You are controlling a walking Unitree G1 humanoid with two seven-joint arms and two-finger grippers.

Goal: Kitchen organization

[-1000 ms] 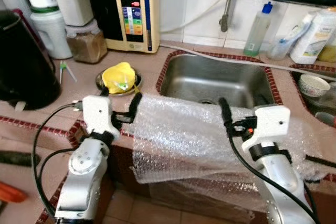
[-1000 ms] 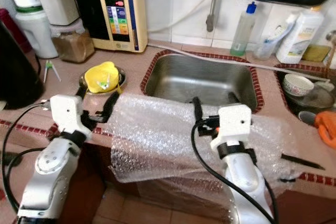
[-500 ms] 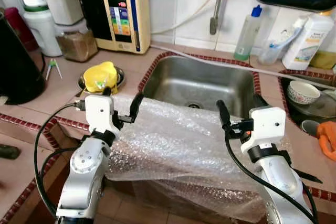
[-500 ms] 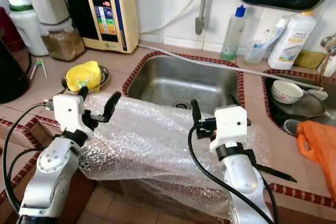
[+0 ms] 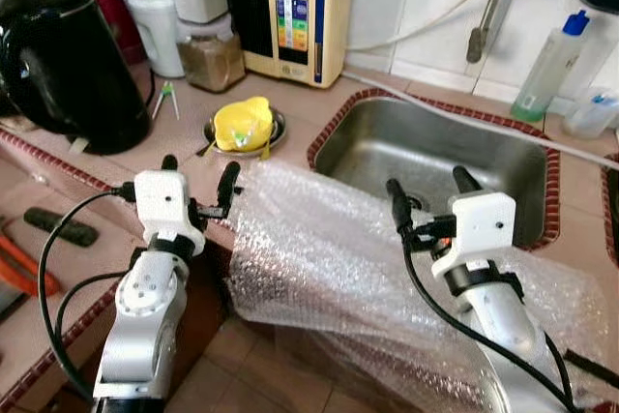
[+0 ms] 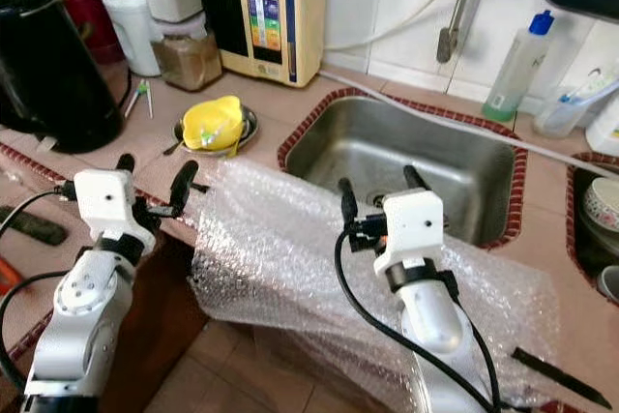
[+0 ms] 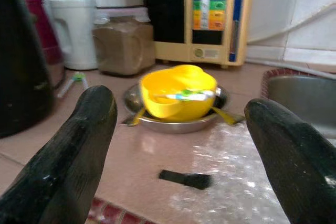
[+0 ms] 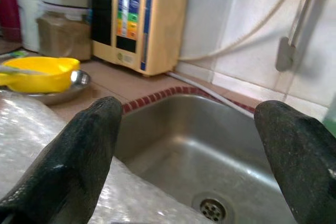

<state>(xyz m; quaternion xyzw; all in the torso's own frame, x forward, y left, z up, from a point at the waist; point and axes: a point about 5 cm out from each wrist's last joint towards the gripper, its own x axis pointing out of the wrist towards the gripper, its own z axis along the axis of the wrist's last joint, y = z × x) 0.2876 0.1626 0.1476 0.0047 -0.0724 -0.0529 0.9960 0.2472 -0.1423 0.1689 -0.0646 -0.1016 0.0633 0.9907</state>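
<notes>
The left gripper (image 5: 198,179) was raised with its jaws spread wide apart and empty, positioned above the counter edge to the left of the sink (image 5: 437,156) and just at the left edge of the bubble wrap (image 5: 329,249). The right gripper (image 5: 430,191) was likewise raised with its jaws parted and holding nothing, positioned above the bubble wrap directly in front of the sink. The bubble wrap, a large clear sheet, lay draped over the front edge of the countertop (image 5: 116,166), covering the sink's front rim and hanging down the cabinet face below it. In the left wrist view, the left gripper's fingers (image 7: 68,156) framed a yellow bowl (image 7: 177,90) seated in a shallow metal dish (image 7: 173,121), with a corner of the bubble wrap in the foreground; this bowl stood on the counter just to the left of the sink. In the right wrist view, the right gripper's fingers (image 8: 73,161) framed the sink basin and its drain (image 8: 211,209). A cream-coloured water appliance (image 5: 295,7) stood against the wall behind and to the left of the sink. A black kettle (image 5: 68,65) stood well to the left of the sink. A clear bottle with a blue cap (image 5: 551,65) stood behind the sink's right corner.
</notes>
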